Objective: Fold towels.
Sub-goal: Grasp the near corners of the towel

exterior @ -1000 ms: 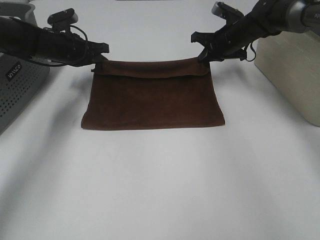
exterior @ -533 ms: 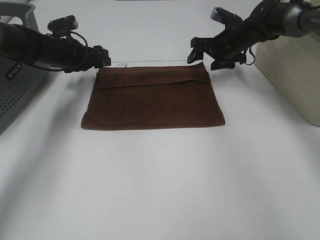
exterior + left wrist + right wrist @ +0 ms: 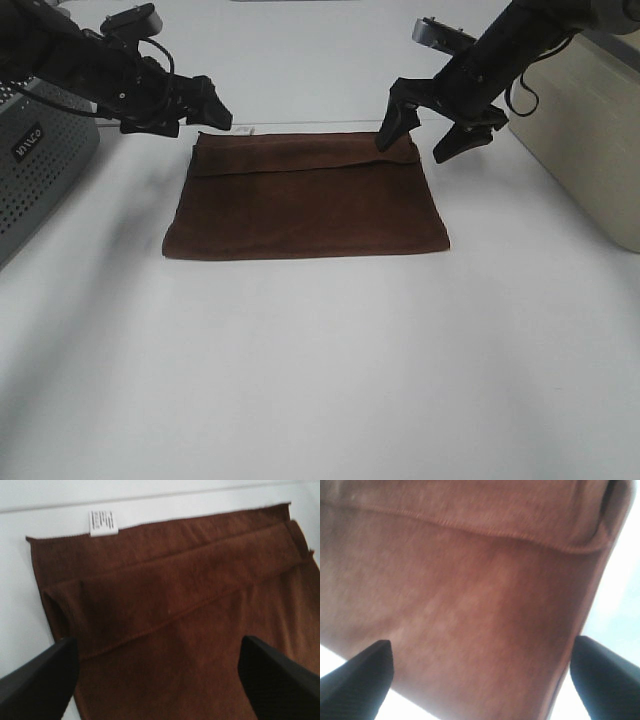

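Observation:
The dark reddish-brown towel [image 3: 305, 200] lies flat on the white table, folded, with a narrow flap along its far edge. Its white tag [image 3: 103, 522] sticks out at the far left corner. My left gripper [image 3: 208, 113] is open and empty, just above and beyond the towel's far left corner. My right gripper [image 3: 422, 135] is open and empty, raised over the far right corner, one fingertip over the cloth. In the left wrist view the towel [image 3: 180, 630] fills the frame between the open fingertips [image 3: 40, 685]. The right wrist view shows the towel's hem [image 3: 470, 530] between spread fingertips [image 3: 357, 672].
A grey perforated box [image 3: 35, 170] stands at the left edge. A beige container [image 3: 590, 120] stands at the right edge. Bare white table [image 3: 320, 380] stretches in front of the towel.
Both grippers let go of the towel's far corners and opened. The far edge dropped flat onto the table.

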